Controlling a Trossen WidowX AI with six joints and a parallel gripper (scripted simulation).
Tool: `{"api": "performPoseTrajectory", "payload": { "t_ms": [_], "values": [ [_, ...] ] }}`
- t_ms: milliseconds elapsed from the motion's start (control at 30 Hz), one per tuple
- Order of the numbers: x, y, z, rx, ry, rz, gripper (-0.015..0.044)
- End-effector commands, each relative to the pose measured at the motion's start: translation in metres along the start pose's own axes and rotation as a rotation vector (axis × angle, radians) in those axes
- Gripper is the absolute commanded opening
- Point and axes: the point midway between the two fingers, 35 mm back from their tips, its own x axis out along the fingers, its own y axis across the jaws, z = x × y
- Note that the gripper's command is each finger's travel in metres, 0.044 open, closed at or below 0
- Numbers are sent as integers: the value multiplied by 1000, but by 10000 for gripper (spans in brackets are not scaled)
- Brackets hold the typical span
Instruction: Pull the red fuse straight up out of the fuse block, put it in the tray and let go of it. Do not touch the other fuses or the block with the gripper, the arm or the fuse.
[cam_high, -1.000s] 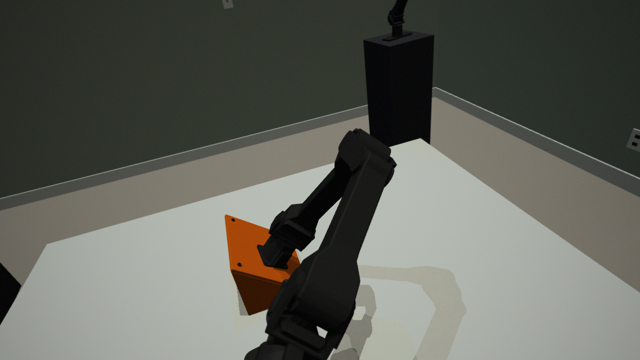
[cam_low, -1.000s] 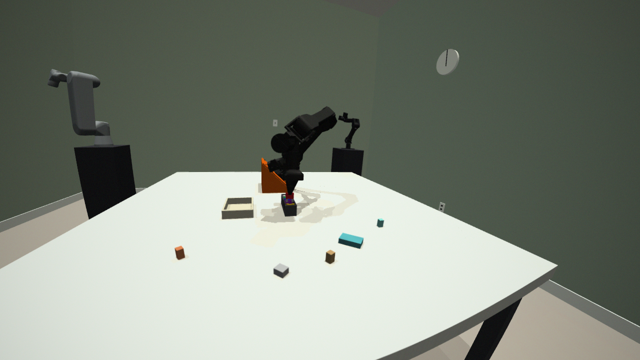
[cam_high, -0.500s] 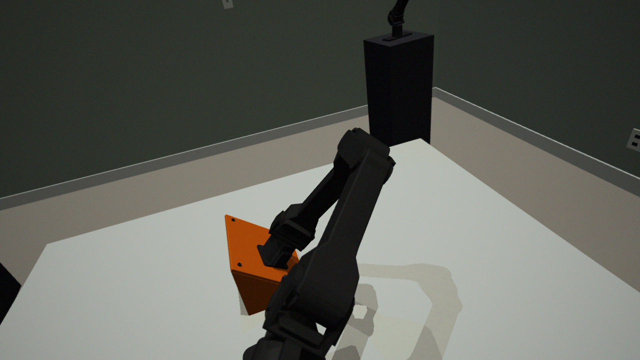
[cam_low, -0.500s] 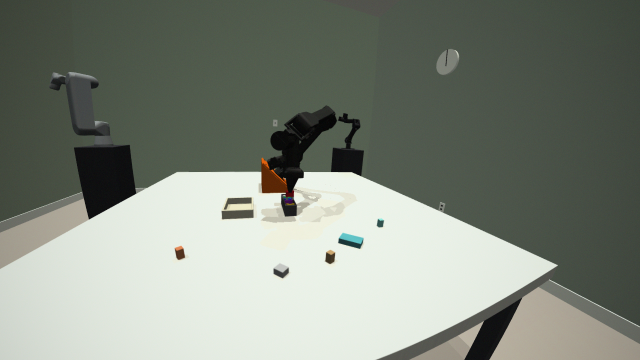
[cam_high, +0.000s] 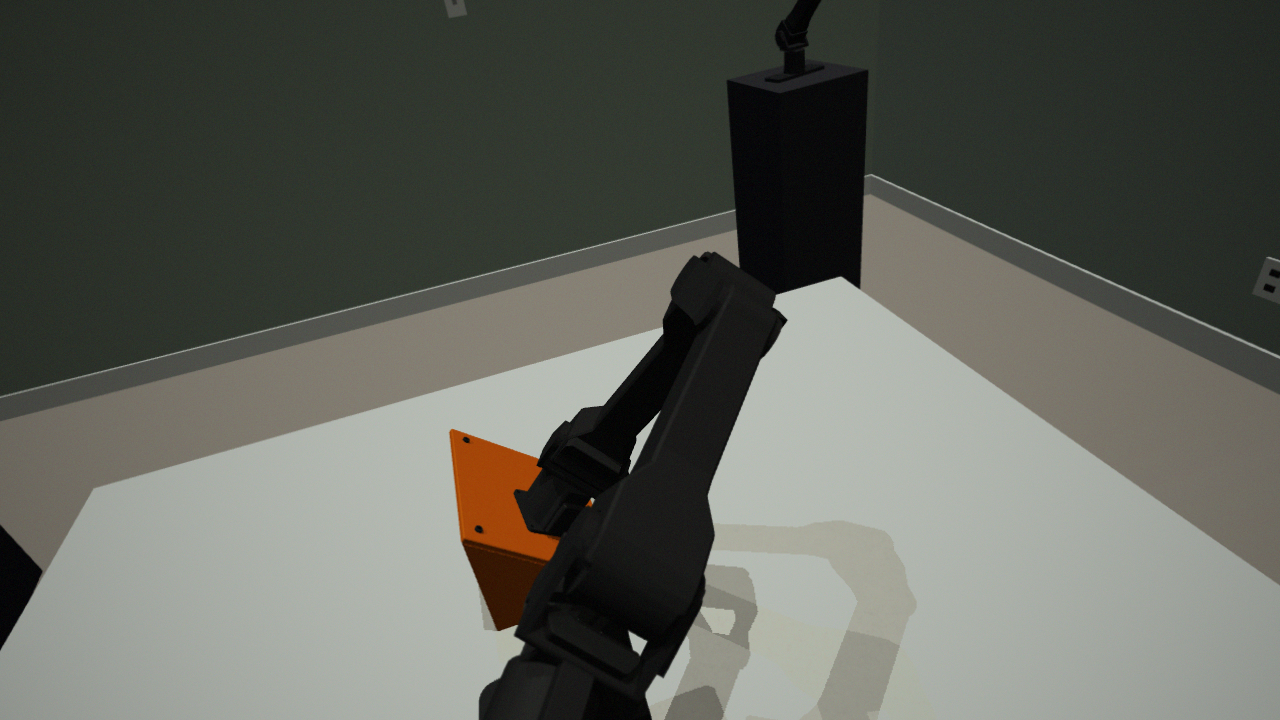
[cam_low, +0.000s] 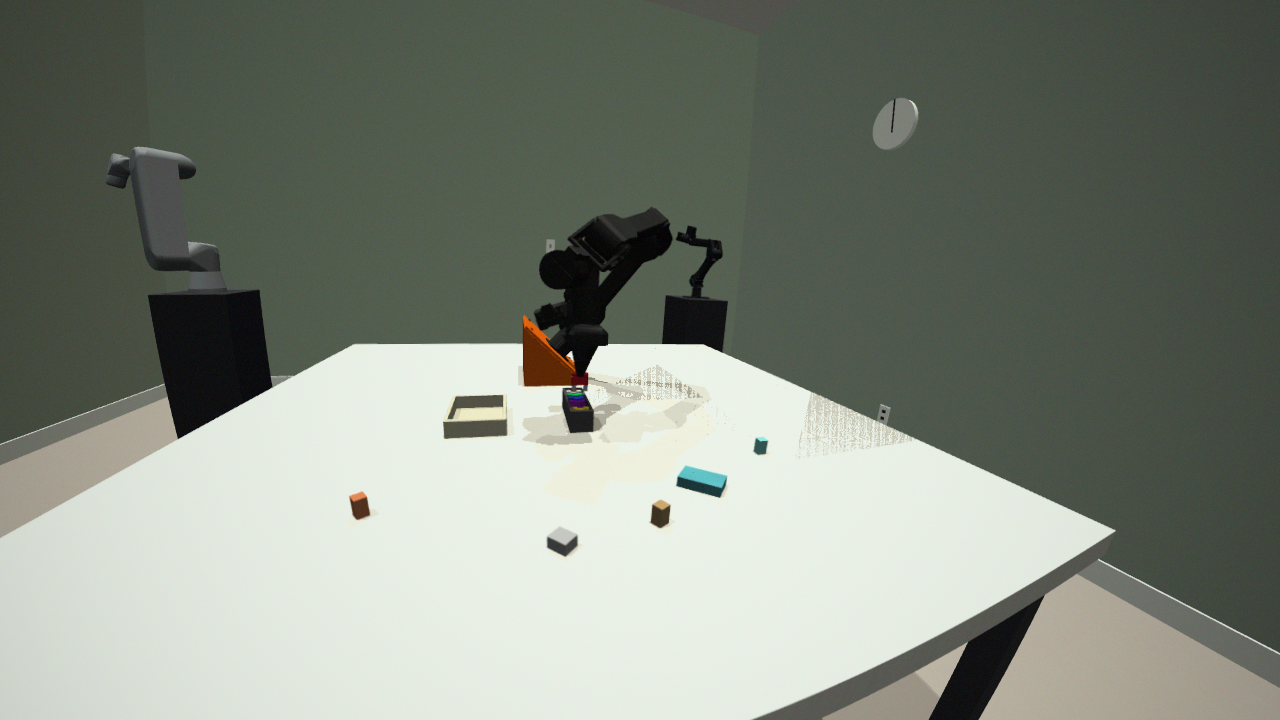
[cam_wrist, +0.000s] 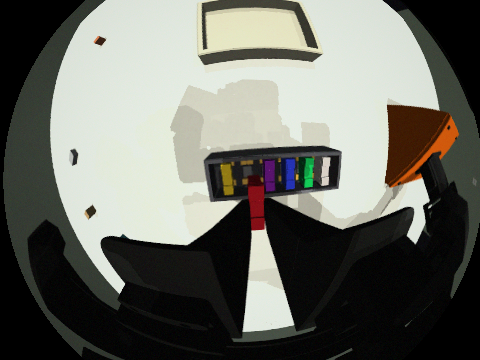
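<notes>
Fuse (cam_wrist: 256, 207), the red one, is being pinched between the gripper (cam_wrist: 258, 223) fingers, hanging just above the block (cam_wrist: 274, 175). Rising straight until its foot is clearing the coloured neighbours seems wise before travelling out to the tray (cam_wrist: 259, 30) lying beyond.

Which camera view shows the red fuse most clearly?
The wrist view: the red fuse sits pinched in the gripper, in front of the block. In the exterior view it is a tiny red spot; in the top view the arm hides it.
</notes>
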Motion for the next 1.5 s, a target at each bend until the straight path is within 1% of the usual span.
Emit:
{"api": "performPoseTrajectory", "payload": {
  "t_ms": [0, 433, 900, 1200, 1467],
  "values": [
    [-3, 2, 1, -13, -10, 6, 0],
    [-10, 3, 84, -10, -26, 9, 0],
    [-7, -21, 176, -13, -20, 7, 0],
    [-6, -22, 180, -14, -19, 7, 0],
    [7, -22, 181, -14, -19, 7, 0]
  ]
}}
